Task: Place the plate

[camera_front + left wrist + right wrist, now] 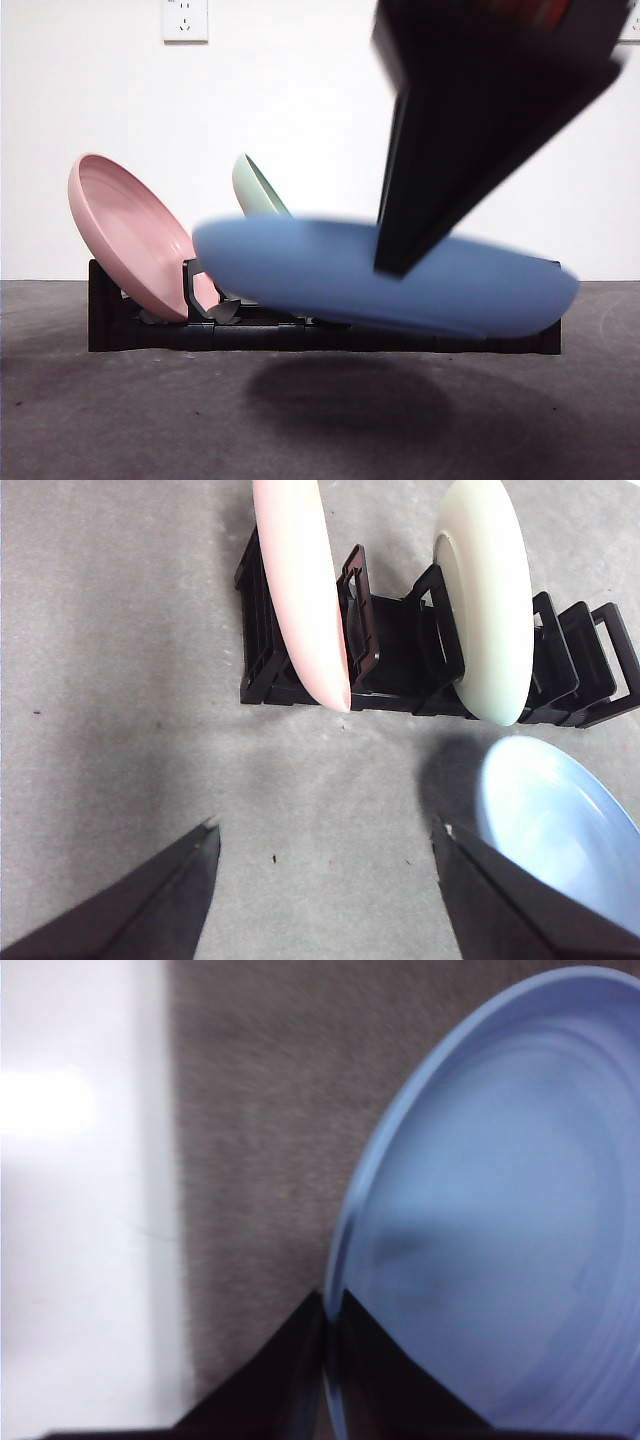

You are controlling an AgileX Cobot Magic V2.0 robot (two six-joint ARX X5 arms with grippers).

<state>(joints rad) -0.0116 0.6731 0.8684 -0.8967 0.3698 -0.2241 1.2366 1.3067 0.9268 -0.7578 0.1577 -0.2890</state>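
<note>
A blue plate [400, 280] hangs nearly flat above the table, in front of the black rack [300, 335], casting a shadow below. My right gripper [400, 262] comes down from the upper right and is shut on the plate's rim; in the right wrist view its jaws pinch the rim of the blue plate [500, 1220] at the gripper [328, 1310]. My left gripper [325, 835] hovers open above the table near the rack [400, 670], with the blue plate [555, 830] beside one jaw.
A pink plate [125, 235] leans in the rack's left slot and a pale green plate [258, 188] stands further along. In the left wrist view the pink plate [300, 580] and pale plate [485, 590] stand on edge. A white wall lies behind.
</note>
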